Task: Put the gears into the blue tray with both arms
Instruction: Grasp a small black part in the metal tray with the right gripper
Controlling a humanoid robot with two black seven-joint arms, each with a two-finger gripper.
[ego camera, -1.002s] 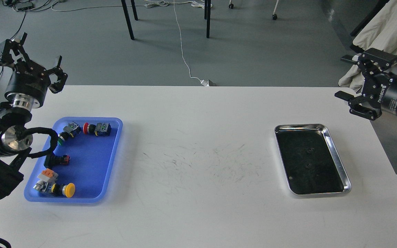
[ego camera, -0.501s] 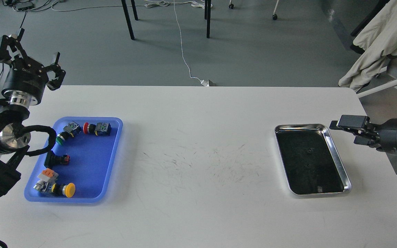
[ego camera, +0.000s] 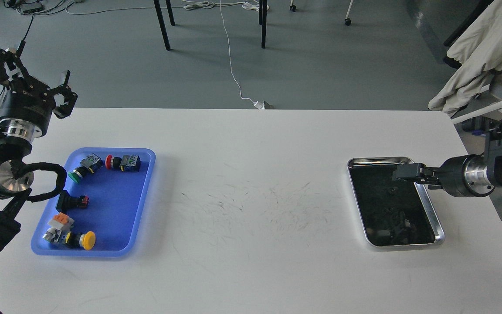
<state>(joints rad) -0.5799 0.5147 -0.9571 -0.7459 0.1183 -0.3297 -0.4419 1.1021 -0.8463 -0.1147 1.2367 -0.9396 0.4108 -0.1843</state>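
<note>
The blue tray (ego camera: 111, 205) lies at the table's left and holds several coloured push-button switches (ego camera: 122, 162). On the dark floor of the steel tray (ego camera: 430, 209) at the right, tiny black gears (ego camera: 392, 190) show only faintly. My right gripper (ego camera: 401, 172) reaches steeply down from the right, its tip over the steel tray's upper part. It is seen side-on, so its fingers cannot be told apart. My left gripper (ego camera: 31, 72) is held high beyond the table's far left corner, above the blue tray, open and empty.
A wide scuffed stretch of white table (ego camera: 251, 205) separates the two trays. Past the far edge are grey floor, chair legs (ego camera: 161, 24) and a white cable (ego camera: 233, 74). A cloth-draped chair (ego camera: 482, 48) stands at the right.
My right gripper swung down from the upper right and moved left, from beside the table to over the steel tray. My left gripper drifted slightly up and to the left, still open.
</note>
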